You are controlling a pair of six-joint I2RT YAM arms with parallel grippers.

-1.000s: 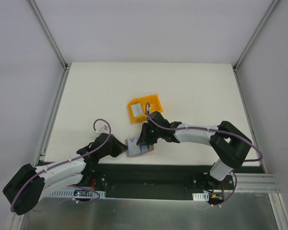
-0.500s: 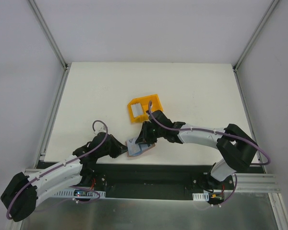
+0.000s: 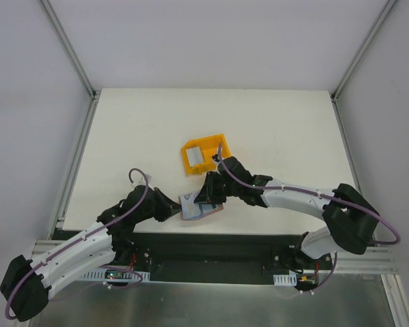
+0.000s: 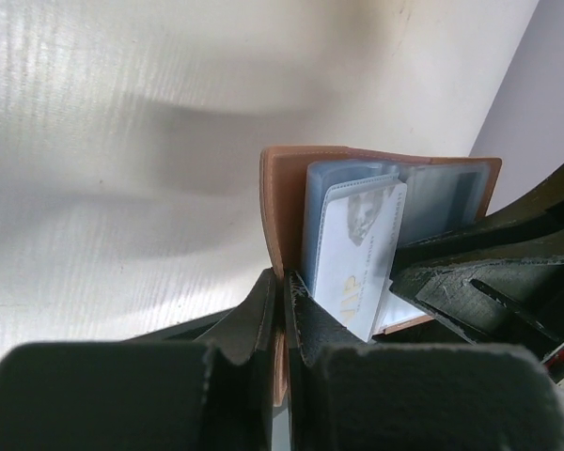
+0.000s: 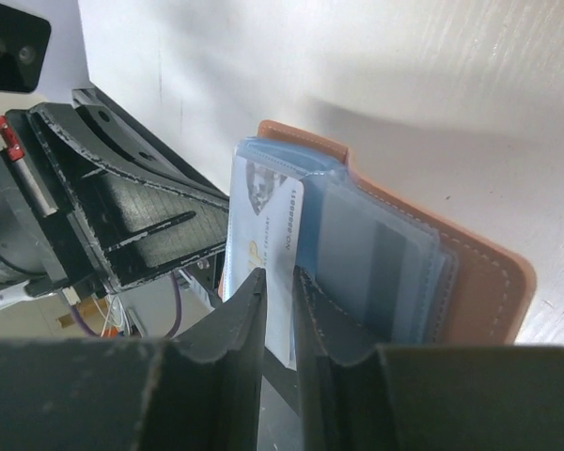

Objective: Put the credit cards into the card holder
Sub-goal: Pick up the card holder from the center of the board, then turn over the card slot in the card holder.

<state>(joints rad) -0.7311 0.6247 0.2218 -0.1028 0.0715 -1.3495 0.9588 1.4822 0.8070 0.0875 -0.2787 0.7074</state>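
above the near edge of the desk [image 3: 273, 122], matte white and faintly ribbed, the left jaws are pressed together on the holder [image 4: 280, 197]. they pinch the edge of its smooth brown leather-like cover, so the folding wallet stands open. glossy clear sleeves [image 4: 446, 193], thin and bluish, fan out inside it. the right jaws, dark with stitched-looking edges, pinch the near end of a card [image 5: 268, 225]. it is a thin, stiff white rectangle with a gold mark and a faint grey portrait. its far end lies among the sleeves; whether it sits inside a pocket i cannot tell.

just beyond the right arm stands the bin [image 3: 206, 154], yellow plastic, boxy, with a slotted wall. a pale card [image 3: 196, 158] lies in it.

against a second ago, the left arm is stretched out longer and lower, its shoulder nearer the bottom left corner. the right arm's elbow has swung out to the right. the holder has been lifted a little above the desk's near edge, turned only slightly, and the bin has not moved.
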